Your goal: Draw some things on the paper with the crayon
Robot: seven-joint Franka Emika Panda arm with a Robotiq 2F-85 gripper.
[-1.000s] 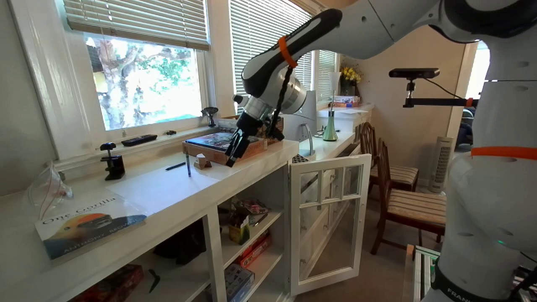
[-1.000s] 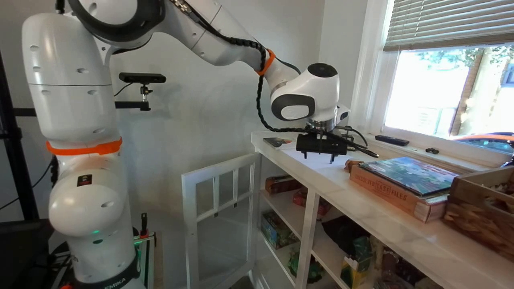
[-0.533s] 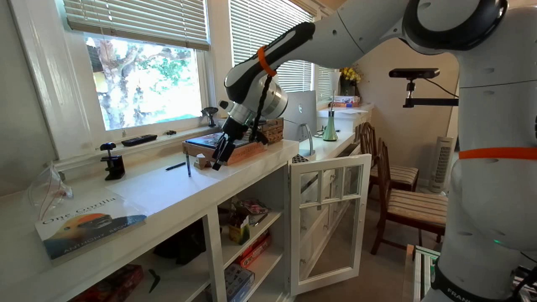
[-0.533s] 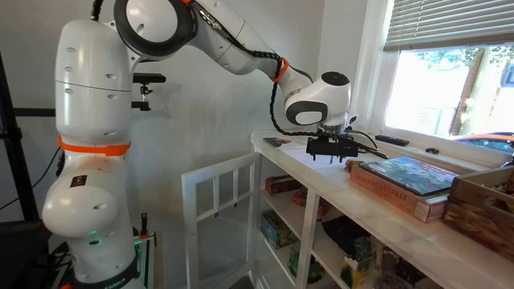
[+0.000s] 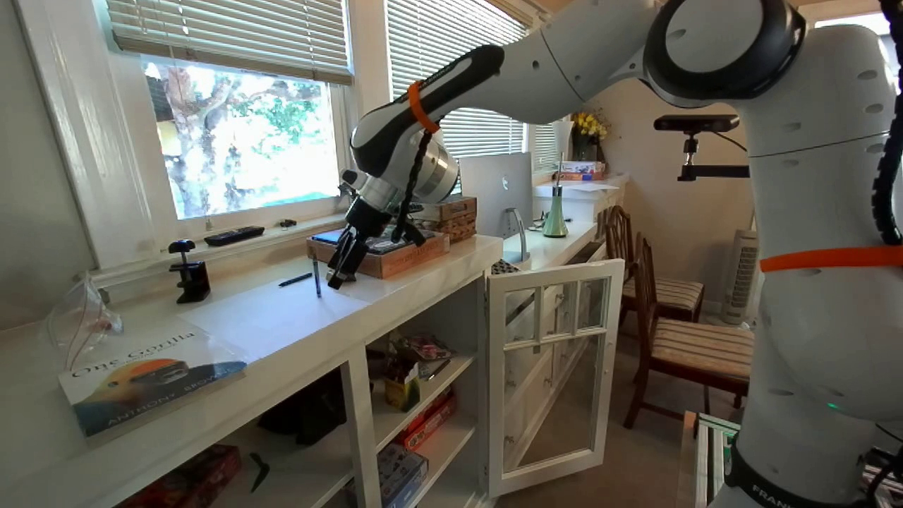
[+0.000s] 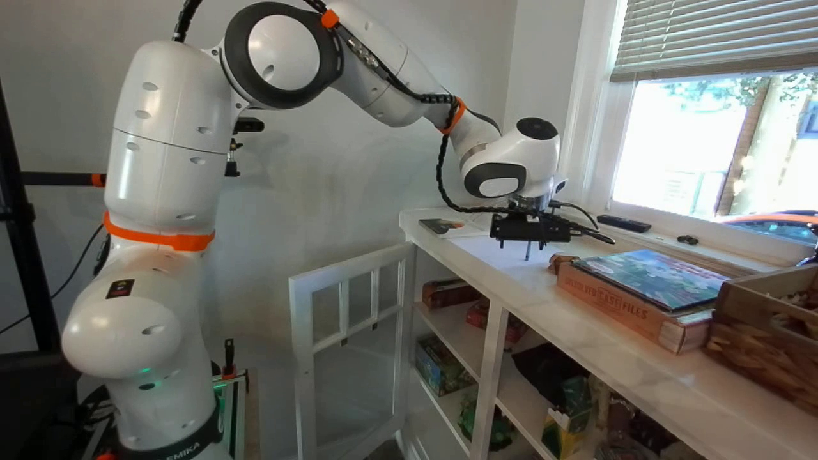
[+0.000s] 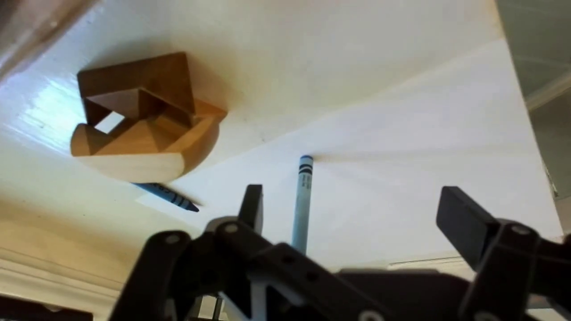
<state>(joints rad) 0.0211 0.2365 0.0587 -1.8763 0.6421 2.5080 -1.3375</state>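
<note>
Wrist view: with jaws wide and holding nothing, looks to be at the pick-up step for the crayon (image 7: 303, 200), upright on the paper (image 7: 383, 187) and ungripped; probably calls next for easing in astride, then closing softly, without toppling it.

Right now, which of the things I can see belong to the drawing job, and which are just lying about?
Drawing job, it seems:
gripper, open
paper
upright crayon, not gripped yet
lying crayon, possibly also for drawing

Just lying about:
wooden piece
"One Gorilla" book
black clamp
plastic bag
remote control
"Unsolved Case Files" box
</note>
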